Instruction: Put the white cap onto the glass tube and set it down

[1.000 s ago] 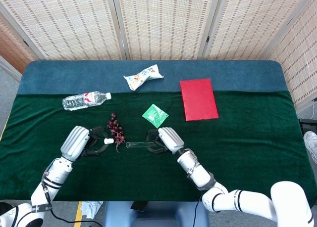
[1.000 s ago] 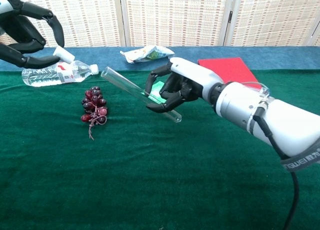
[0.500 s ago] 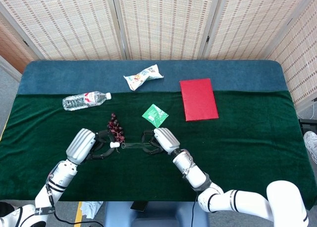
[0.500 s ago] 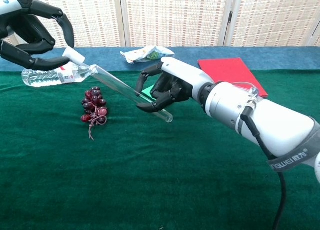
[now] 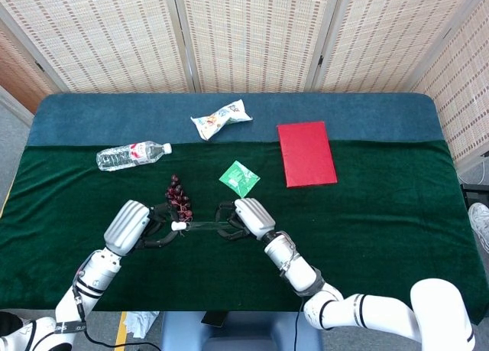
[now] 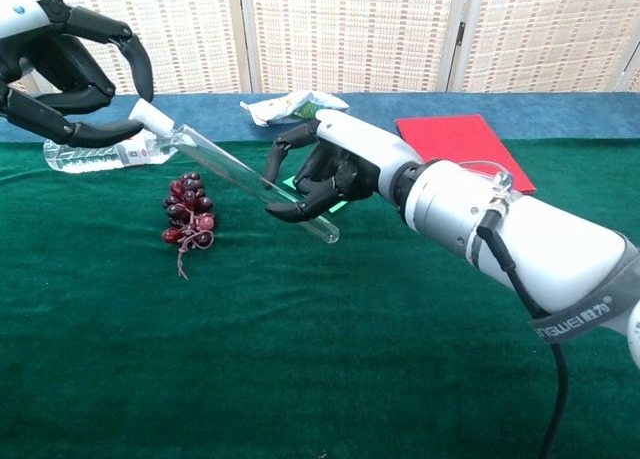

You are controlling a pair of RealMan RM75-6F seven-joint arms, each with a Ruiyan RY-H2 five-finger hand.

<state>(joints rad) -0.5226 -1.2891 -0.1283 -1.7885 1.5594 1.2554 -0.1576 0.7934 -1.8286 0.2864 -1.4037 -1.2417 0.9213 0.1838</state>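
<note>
I had my right hand clamped around the glass tube, holding it clear of the green cloth at a slant, its open end raised toward my left side and its rounded bottom poking out below my fingers. My left hand pinched the white cap between thumb and fingertips, and the cap sat right at the tube's mouth, touching it. I judged the capping to be at its very moment: the two pieces had met, but whether the cap was pushed fully home or only resting on the rim I could not tell. Setting the capped tube down on the cloth was not yet done.

In the head view the tube was a faint line between my two hands and the cap only a small white dot, so that view gave little on the fit. My own fingers covered the middle of the tube, and the chest view cut off part of my left hand at the frame's edge. The grapes lay below the tube, untouched
</note>
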